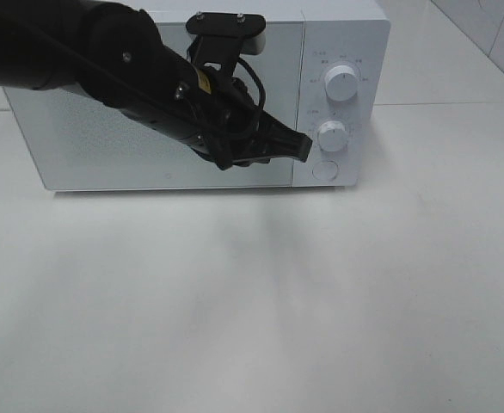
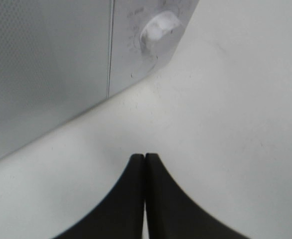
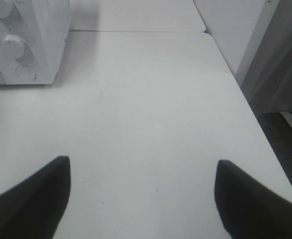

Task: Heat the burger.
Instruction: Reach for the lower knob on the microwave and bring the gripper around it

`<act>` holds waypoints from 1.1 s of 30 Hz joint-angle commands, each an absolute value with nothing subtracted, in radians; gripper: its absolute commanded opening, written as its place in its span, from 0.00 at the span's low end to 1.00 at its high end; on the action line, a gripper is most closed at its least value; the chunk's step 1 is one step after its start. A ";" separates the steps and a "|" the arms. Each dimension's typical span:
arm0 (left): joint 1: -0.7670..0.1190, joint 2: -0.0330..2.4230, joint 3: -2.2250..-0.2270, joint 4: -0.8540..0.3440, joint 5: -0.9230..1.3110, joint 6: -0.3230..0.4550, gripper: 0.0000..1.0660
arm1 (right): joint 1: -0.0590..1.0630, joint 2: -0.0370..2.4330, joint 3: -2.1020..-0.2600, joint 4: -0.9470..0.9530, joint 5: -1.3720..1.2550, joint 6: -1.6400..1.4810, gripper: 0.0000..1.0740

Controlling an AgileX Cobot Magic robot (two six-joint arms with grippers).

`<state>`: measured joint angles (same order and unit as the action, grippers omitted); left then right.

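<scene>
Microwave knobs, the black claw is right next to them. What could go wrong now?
The shut left gripper sits beside the lower knob, with the round button just below; it might slip and press the wrong one. The microwave door is closed and no burger shows, so it may run empty.

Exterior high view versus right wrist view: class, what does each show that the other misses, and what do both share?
Only exterior high: the left pincer, shut, in front of the microwave's closed door. Only right wrist: the right pincer, open over the table, and dark floor past the table's edge. Both: the lower knob, the round button and the white table.
</scene>
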<state>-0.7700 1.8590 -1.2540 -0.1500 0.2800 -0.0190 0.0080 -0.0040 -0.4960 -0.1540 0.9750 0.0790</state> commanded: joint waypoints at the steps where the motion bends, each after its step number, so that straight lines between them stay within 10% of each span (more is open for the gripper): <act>1: -0.775 1.812 -1.260 -0.154 0.426 -0.024 0.12 | 0.004 -0.029 -0.494 -0.150 0.960 0.076 0.69; 7: -0.775 1.780 -1.260 -0.156 0.537 -0.026 0.46 | 0.004 -0.029 -0.494 -0.150 0.960 0.076 0.69; 9: -0.775 1.752 -1.260 -0.155 0.629 -0.028 0.89 | 0.004 -0.029 -0.494 -0.150 0.960 0.076 0.69; 24: -0.763 1.692 -1.260 -0.142 1.015 -0.025 0.94 | 0.004 -0.029 -0.494 -0.150 0.960 0.076 0.69; 33: -0.584 1.647 -1.250 -0.145 1.121 -0.019 0.94 | 0.004 -0.029 -0.494 -0.150 0.960 0.076 0.69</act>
